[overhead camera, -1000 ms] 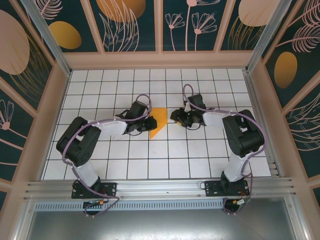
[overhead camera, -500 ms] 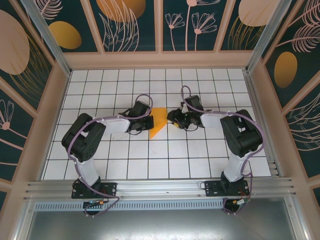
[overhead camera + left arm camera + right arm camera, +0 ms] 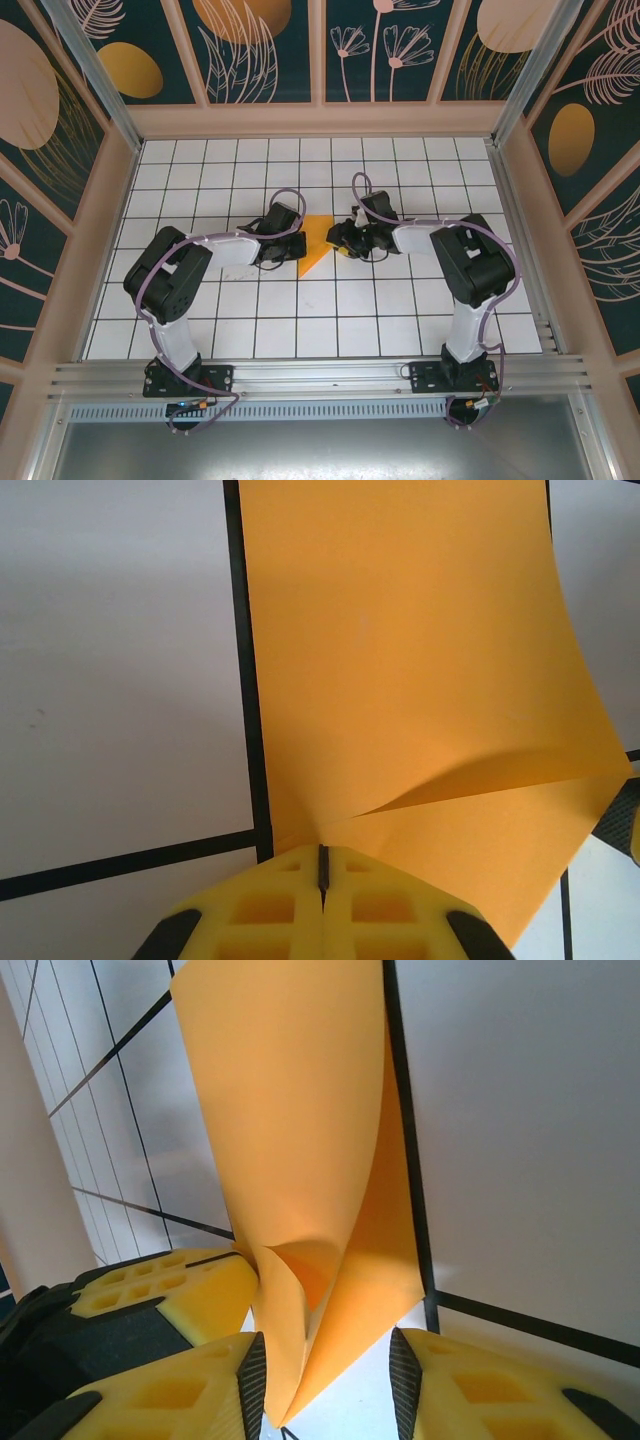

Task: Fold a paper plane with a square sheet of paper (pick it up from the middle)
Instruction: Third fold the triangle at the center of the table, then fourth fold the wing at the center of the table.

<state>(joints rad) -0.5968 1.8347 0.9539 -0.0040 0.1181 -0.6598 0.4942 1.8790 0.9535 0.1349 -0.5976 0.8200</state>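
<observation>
Left wrist view: pinches the near edge of the square sheet of paper (image 3: 400,660) with the left gripper (image 3: 322,855), fingers pressed together. Straddles its curled, lifted flap with the right gripper (image 3: 325,1380), spread wide. Rests partly on the white gridded table (image 3: 300,320), between both arms.

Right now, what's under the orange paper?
The white tiled table with black grid lines lies under the orange paper. The part right beneath is covered, so I can't tell if anything else hides there.
</observation>
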